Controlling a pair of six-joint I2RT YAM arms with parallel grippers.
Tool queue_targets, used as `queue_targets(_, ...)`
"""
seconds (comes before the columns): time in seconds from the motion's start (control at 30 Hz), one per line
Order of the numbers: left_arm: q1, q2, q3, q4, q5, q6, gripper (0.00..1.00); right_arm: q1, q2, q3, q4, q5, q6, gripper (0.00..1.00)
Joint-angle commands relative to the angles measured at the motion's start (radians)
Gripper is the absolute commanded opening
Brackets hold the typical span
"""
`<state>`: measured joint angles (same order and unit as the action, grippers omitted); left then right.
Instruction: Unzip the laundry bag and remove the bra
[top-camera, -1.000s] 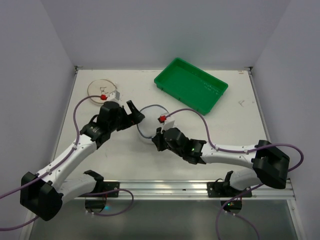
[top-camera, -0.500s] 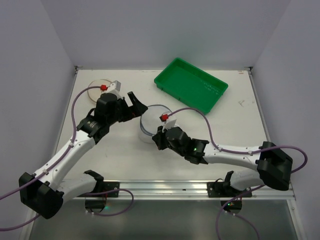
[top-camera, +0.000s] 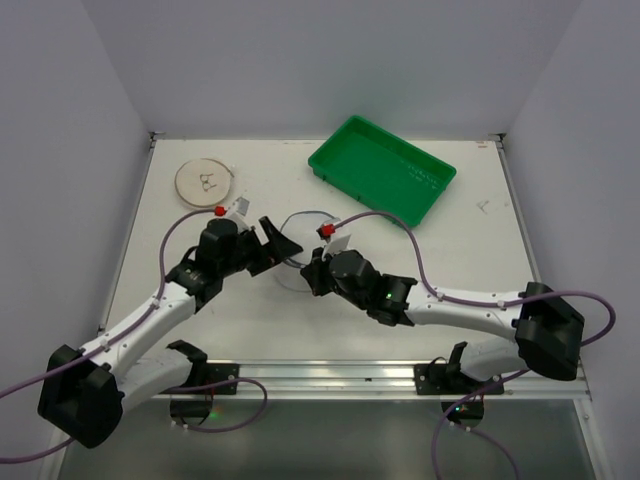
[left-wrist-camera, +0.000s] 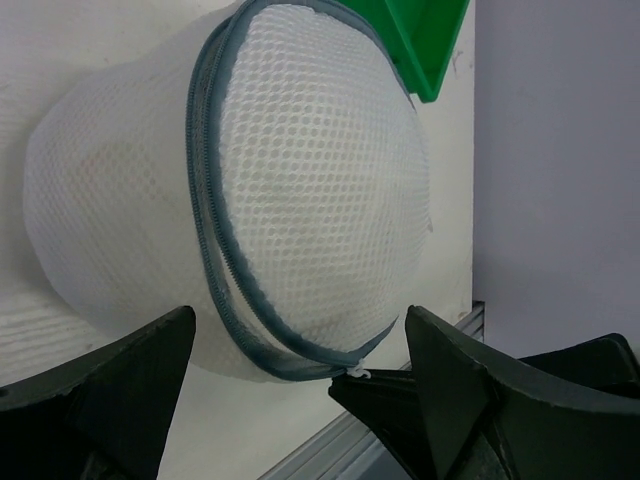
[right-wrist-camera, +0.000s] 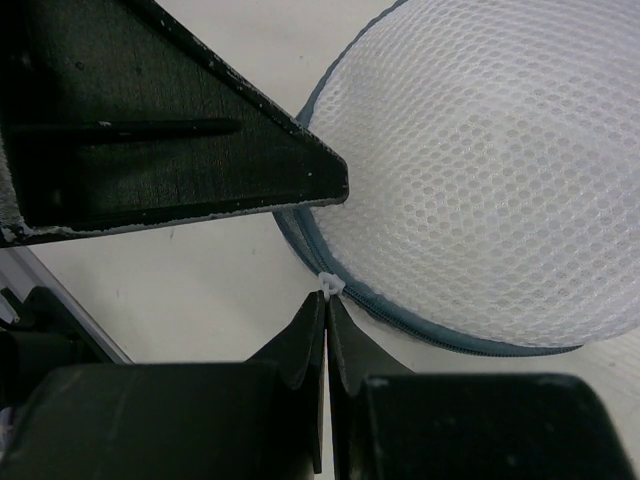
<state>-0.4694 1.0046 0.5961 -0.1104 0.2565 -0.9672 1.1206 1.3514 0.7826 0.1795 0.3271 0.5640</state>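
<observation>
The laundry bag (top-camera: 304, 228) is a round white mesh case with a grey-blue zipper rim, standing on edge mid-table. It fills the left wrist view (left-wrist-camera: 310, 180) and the right wrist view (right-wrist-camera: 480, 170). My right gripper (top-camera: 311, 270) (right-wrist-camera: 326, 300) is shut on the small white zipper pull (right-wrist-camera: 330, 285) at the bag's near rim. The pull also shows in the left wrist view (left-wrist-camera: 358, 372). My left gripper (top-camera: 279, 243) (left-wrist-camera: 300, 325) is open, its fingers on either side of the bag's left edge. The bra is hidden; only mesh shows.
A green tray (top-camera: 382, 168) lies at the back right, close behind the bag. A flat beige disc (top-camera: 205, 181) lies at the back left. A metal rail (top-camera: 330, 375) runs along the table's near edge. Grey walls stand on three sides.
My left gripper rose toward the disc, then came down and right against the bag's left side. The bag tilted and shifted a little. My right gripper stayed at the near rim.
</observation>
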Motion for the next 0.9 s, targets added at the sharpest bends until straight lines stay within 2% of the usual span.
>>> queue_targets(0.0,0.005,0.015,0.002,0.097,0.052,-0.034,0.89,0.004,0.018,0.05,0.043,0.012,0.002,0.0)
queue_targets(0.1,0.006,0.031,-0.025,0.185,0.061,-0.057,0.86,0.005,0.043,0.06,0.057,-0.005,0.005,0.0)
queue_targets(0.2,0.006,0.045,-0.045,0.222,0.05,-0.058,0.74,0.01,0.06,0.058,0.069,-0.005,0.01,0.0)
queue_targets(0.23,0.006,0.052,-0.041,0.216,0.043,-0.051,0.63,0.011,0.063,0.057,0.069,-0.006,0.01,0.0)
queue_targets(0.3,0.006,0.066,-0.033,0.206,0.033,-0.031,0.49,0.011,0.065,0.049,0.072,-0.002,0.008,0.0)
queue_targets(0.33,0.006,0.069,-0.03,0.199,0.029,-0.024,0.34,0.011,0.06,0.044,0.072,0.001,0.008,0.0)
queue_targets(0.4,0.006,0.066,-0.027,0.195,0.021,-0.011,0.2,0.013,0.052,0.032,0.069,0.007,0.005,0.0)
queue_targets(0.43,0.008,0.065,-0.021,0.189,-0.002,-0.005,0.08,0.012,0.043,0.026,0.063,0.013,0.001,0.0)
queue_targets(0.47,0.008,0.055,-0.015,0.163,-0.016,0.002,0.03,0.011,0.032,0.021,0.039,0.021,-0.009,0.0)
queue_targets(0.6,0.015,0.043,0.019,0.112,-0.063,0.036,0.0,0.011,-0.046,-0.02,-0.038,0.03,-0.041,0.0)
queue_targets(0.87,0.043,0.075,0.06,0.117,-0.037,0.068,0.0,0.013,-0.144,-0.141,-0.077,0.079,-0.049,0.0)
